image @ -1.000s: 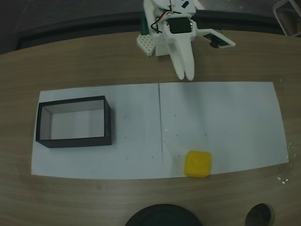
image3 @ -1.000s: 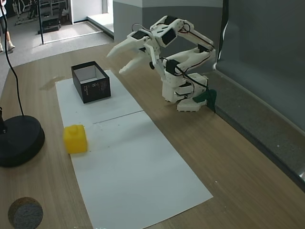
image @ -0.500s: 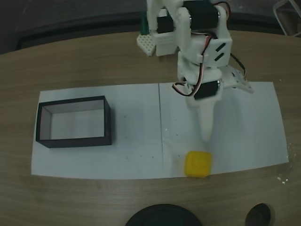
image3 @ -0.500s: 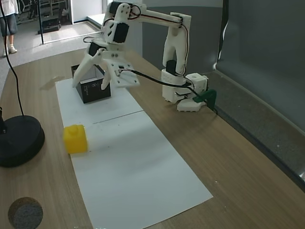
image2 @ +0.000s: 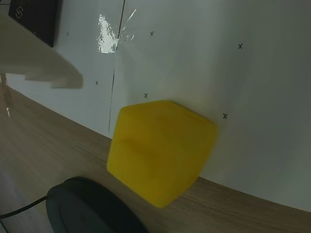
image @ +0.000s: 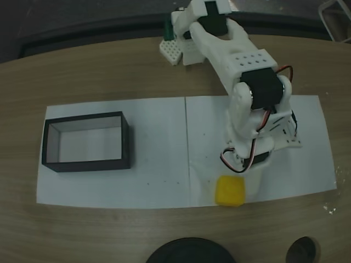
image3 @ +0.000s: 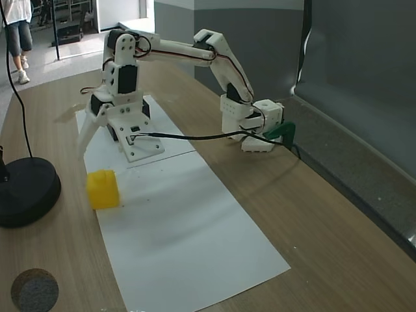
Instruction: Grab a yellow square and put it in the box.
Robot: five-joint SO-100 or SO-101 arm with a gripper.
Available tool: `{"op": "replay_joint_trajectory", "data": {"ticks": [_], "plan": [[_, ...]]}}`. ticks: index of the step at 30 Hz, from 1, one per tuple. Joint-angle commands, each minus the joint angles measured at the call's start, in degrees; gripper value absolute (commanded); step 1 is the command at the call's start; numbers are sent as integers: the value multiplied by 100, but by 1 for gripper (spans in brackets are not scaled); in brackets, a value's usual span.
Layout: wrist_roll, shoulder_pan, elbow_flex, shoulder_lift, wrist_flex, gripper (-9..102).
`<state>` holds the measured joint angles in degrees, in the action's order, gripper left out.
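Reaching out from its base within the last second, gripper (image3: 107, 146), jaws apart, now hangs just above yellow square (image: 230, 190) at the paper's near edge; box (image: 127, 141) empty; grasp pending.

Arm hides most of box (image3: 144, 108) in a fixed view. Wrist view: box (image2: 34, 19) cropped at top-left; yellow square (image2: 160, 150) motion-blurred.

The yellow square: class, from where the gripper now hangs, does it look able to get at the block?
Probably yes. The gripper hangs open just above the yellow square, which lies alone on the white paper, with nothing between them.
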<state>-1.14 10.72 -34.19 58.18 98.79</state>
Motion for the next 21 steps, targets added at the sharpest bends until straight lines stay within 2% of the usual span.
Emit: {"op": "replay_joint_trajectory", "data": {"ticks": [1,14,21], "plan": [[26,105,492,-44,0,34],[18,-141,510,-668,-545,34],[44,-167,510,-721,-580,34]]}}
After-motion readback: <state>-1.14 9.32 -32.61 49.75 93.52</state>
